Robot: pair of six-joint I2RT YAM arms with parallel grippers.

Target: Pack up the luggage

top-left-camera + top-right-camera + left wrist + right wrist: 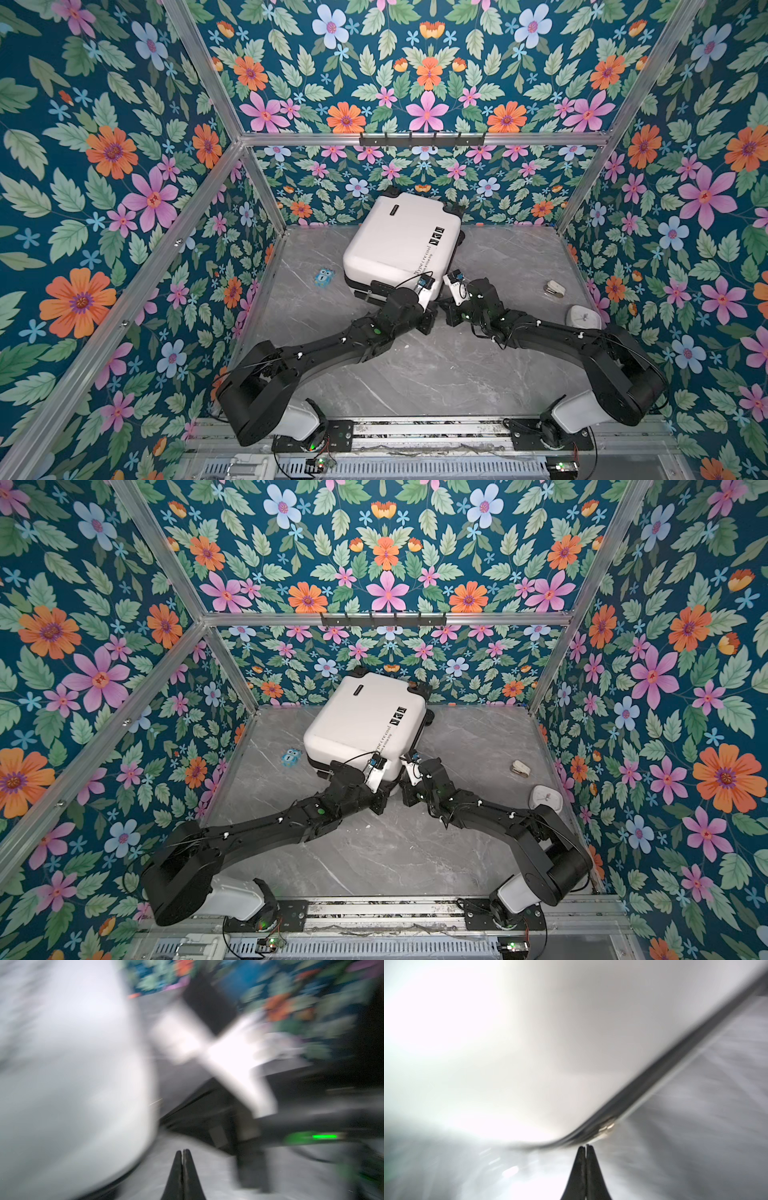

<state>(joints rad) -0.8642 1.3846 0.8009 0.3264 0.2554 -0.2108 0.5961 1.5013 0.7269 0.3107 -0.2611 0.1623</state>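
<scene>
Two claws were pinched shut, both empty: left claw [183, 1150] just beside the suitcase [399, 245], right claw [586, 1145] w/ its tip near the zipper band [654, 1076]. Suitcase lay flat on the grey table [415, 374], rear-centre.

Blue owl figure [324, 277] on grey marble tabletop [415, 374], black hook rail [422, 139] on floral wall [424, 75], white rounded object [584, 318] at right

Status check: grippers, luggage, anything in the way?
Left gripper shut, empty. Right gripper shut, empty, at luggage corner. Luggage closed. Blue toy beside it, not touching.
</scene>
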